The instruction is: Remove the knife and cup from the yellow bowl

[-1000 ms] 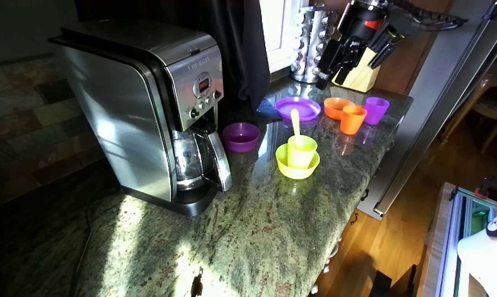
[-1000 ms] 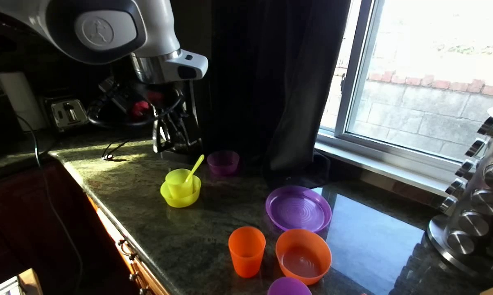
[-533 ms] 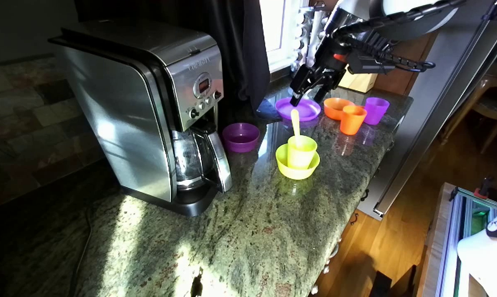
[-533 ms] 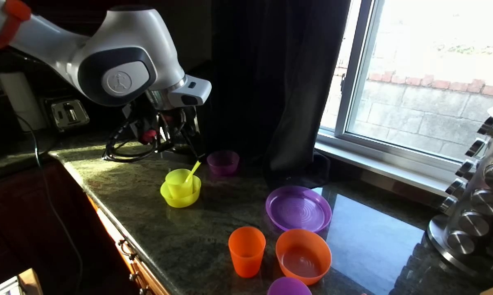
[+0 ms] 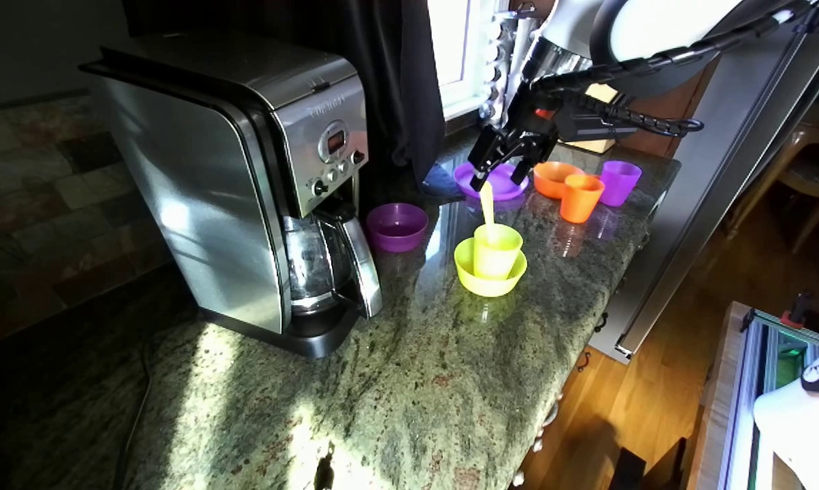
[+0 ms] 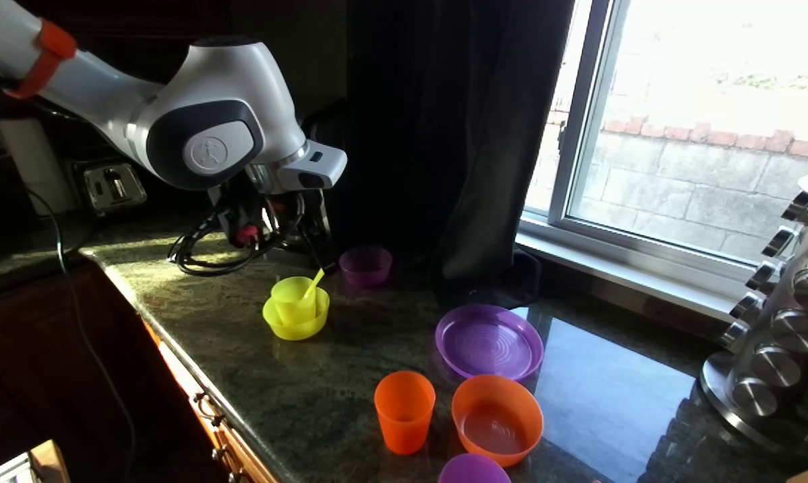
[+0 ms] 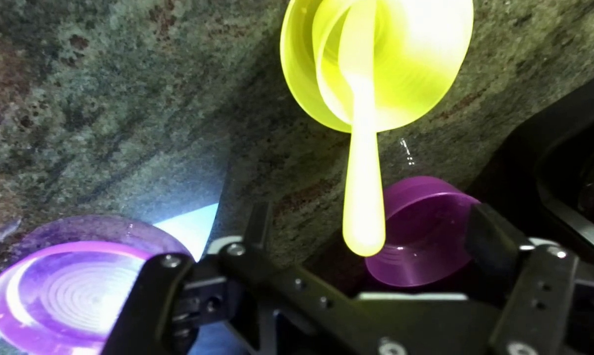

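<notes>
Wrist view: gripper [image 7: 374, 227] w/ fingers [image 7: 494, 236] spread wide, nothing clamped; knife [image 7: 363, 207] handle end shows betw. them, touching or not can't tell. Blade down in cup [image 7: 410, 84], cup inside yellow bowl [image 7: 297, 64], both ahead of fingertips, cut off at top here, whole in both exterior views. Purple bowl [image 7: 415, 246] beyond handle, betw. fingers as seen there. In an exterior view, fingertips overlap purple plate [image 5: 505, 187]; in an exterior view, purple plate [image 6: 488, 342] well apart from gripper, itself dim vs dark bkgd. Orange cup [image 6: 405, 416] well off gripper, in both exterior views.
</notes>
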